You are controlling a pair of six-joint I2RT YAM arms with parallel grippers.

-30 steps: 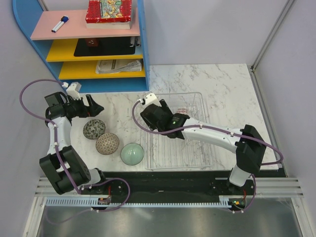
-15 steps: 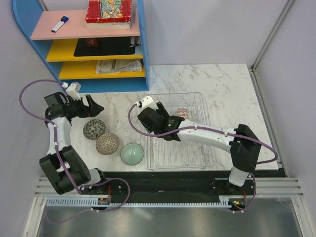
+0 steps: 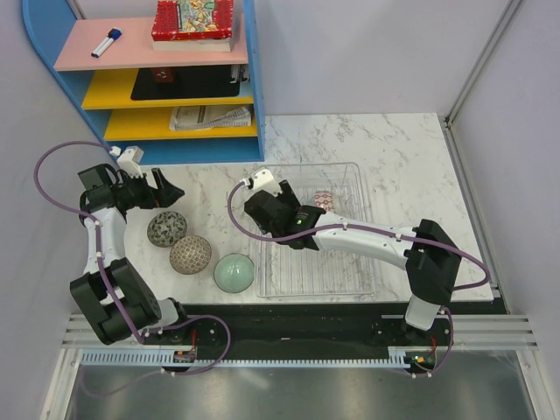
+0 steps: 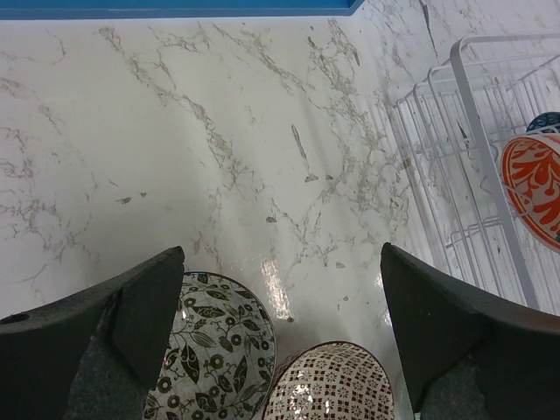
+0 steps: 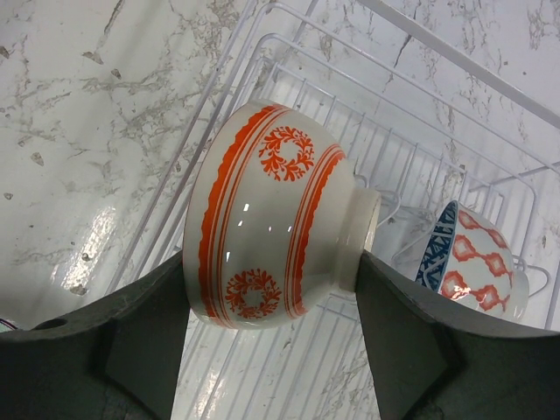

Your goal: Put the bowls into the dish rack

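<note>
1. The right claw point(image 5: 271, 262) grips an orange-and-white ceramic bowl point(image 5: 262, 219). One finger presses near the rim and the other presses against the foot, so the bowl lies on its side.
2. The held bowl hangs over the far left corner of the white wire dish rack point(image 3: 306, 166). The rack sits on the white marble table point(image 3: 402, 149), close to its near edge. Whether the bowl touches the ribs cannot be told.
3. A blue-and-red patterned white bowl point(image 5: 472, 258) stands tilted in the rack, just beside the held bowl.
4. Three bowls stand upright on the table left of the rack, in a slanting row toward the near edge:
   - a grey leaf-patterned bowl point(image 3: 166, 228);
   - a brown lattice bowl point(image 3: 190, 255);
   - a plain pale green bowl point(image 3: 234, 272), just beside the rack's near left corner.
5. The left claw point(image 4: 282, 254) is spread wide and holds nothing. It hovers near the table's left edge, just above the grey and lattice bowls.
</note>
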